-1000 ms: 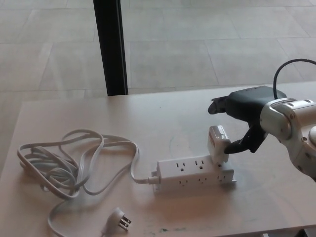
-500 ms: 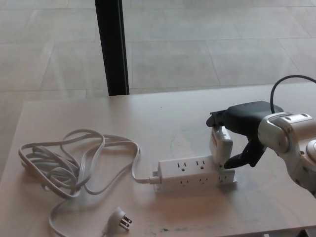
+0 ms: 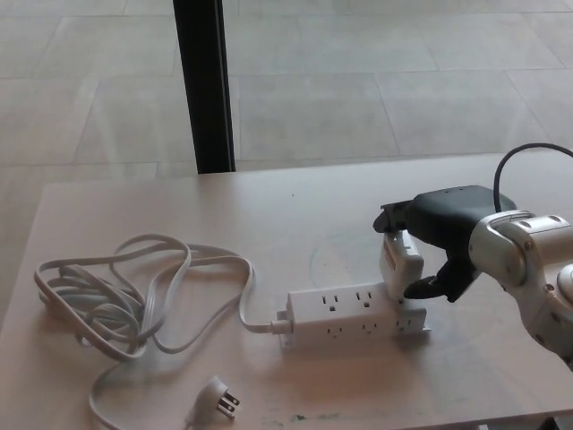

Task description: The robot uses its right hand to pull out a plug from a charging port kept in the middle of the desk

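Fingers: we saw the dark fingers (image 3: 428,288) of the black right hand (image 3: 445,235) closed around the white boxy plug adapter (image 3: 399,262), one part above it and one finger tip at its lower right side, so they pinched it between them.
Plug position: the adapter stood tilted at the right end of the white plastic power strip (image 3: 354,314), with its lower edge at the strip; we could not tell if its pins were already out of the socket.
Reason of the hold: we judged that the grasp from above and from the side allowed a pull upward, away from the socket face.
Strip position: it lay near the middle right of the pale wooden desk (image 3: 269,215), flat, with its free sockets facing up.
Cable: the grey-white coiled cord (image 3: 134,287) ran from the left end of the strip, and its own loose wall plug (image 3: 218,397) lay unconnected near the front edge.
Left hand: it did not show.
Risk: the light strip, which nothing held down, could lift together with the adapter.
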